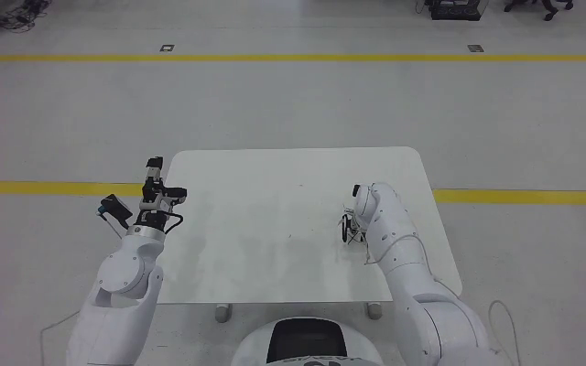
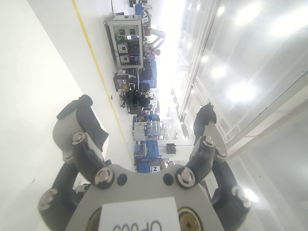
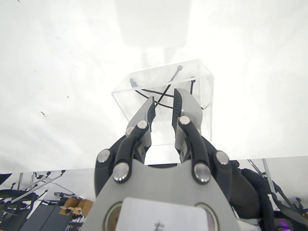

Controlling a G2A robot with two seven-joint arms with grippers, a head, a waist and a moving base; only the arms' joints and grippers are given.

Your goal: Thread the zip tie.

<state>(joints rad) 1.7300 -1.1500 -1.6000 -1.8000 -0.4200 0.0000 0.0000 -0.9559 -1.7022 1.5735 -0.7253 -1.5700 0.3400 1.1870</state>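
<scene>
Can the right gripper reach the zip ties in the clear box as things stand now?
Probably yes: the right gripper is open and sits right at the clear box, whose top looks open, and nothing covers the zip ties inside.

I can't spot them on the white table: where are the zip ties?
The black zip ties lie inside a clear box on the right part of the table, directly in front of the open right gripper.

Zip ties [image 3: 179, 68]: black, thin, several strands crossing one another
Pose: tilted, one head raised near the top edge
Place: inside a clear box [image 3: 205, 86] standing on the white counter [image 3: 60, 73]
</scene>
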